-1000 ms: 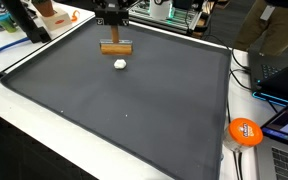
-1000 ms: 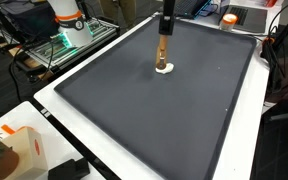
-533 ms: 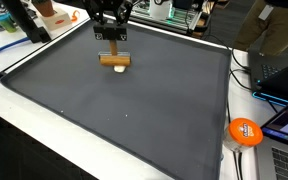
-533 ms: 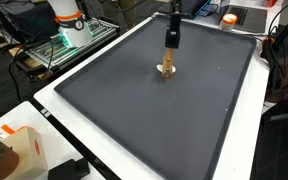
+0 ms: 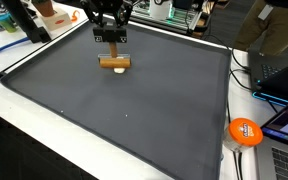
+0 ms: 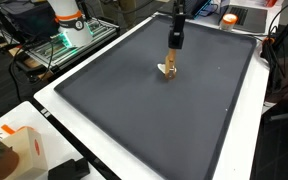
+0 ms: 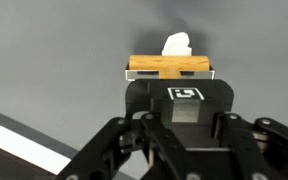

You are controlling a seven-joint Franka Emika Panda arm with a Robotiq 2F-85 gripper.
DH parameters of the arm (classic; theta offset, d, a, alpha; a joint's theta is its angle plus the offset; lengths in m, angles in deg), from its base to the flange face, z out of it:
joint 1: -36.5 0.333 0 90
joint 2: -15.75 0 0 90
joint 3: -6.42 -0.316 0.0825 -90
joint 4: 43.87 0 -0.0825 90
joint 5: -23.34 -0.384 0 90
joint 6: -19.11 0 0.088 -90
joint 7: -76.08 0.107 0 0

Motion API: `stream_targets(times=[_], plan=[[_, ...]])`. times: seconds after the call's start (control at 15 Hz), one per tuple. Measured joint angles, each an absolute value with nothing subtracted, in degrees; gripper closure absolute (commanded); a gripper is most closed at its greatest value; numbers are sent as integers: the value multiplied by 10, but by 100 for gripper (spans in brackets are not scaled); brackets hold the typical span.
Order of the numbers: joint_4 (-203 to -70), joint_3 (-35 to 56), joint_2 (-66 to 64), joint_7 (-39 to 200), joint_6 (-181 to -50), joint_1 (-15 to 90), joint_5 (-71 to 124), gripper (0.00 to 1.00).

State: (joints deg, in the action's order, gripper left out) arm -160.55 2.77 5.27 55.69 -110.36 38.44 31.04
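My gripper [image 5: 109, 30] [image 6: 175, 38] [image 7: 184, 120] is shut on a black block with a square tag [image 7: 184, 95]. A wooden bar [image 5: 114, 62] [image 6: 170, 68] [image 7: 171, 66] is fixed to the block's lower end and is over the dark mat [image 5: 134, 110]. A small white lump [image 7: 176, 44] [image 5: 121, 70] lies under the bar, and the bar partly hides it in both exterior views. The finger links frame the block in the wrist view.
The mat covers most of a white table. An orange disc [image 5: 245, 131] and a laptop [image 5: 284, 75] sit beyond the mat's edge. An orange and white box [image 6: 19, 150] stands at a table corner. Cluttered shelves and cables [image 6: 69, 35] lie behind.
The gripper has moved the block and bar a little down and sideways to the white lump. The bar, apart from the lump a second ago, now is over it.
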Motion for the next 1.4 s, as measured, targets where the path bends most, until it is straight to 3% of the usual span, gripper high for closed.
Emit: stream_targets(times=[0.8, 1.4], plan=[[-1592, 16, 20, 539, -1168, 382, 283, 78], [-1662, 18, 159, 513, -1093, 380, 272, 78]])
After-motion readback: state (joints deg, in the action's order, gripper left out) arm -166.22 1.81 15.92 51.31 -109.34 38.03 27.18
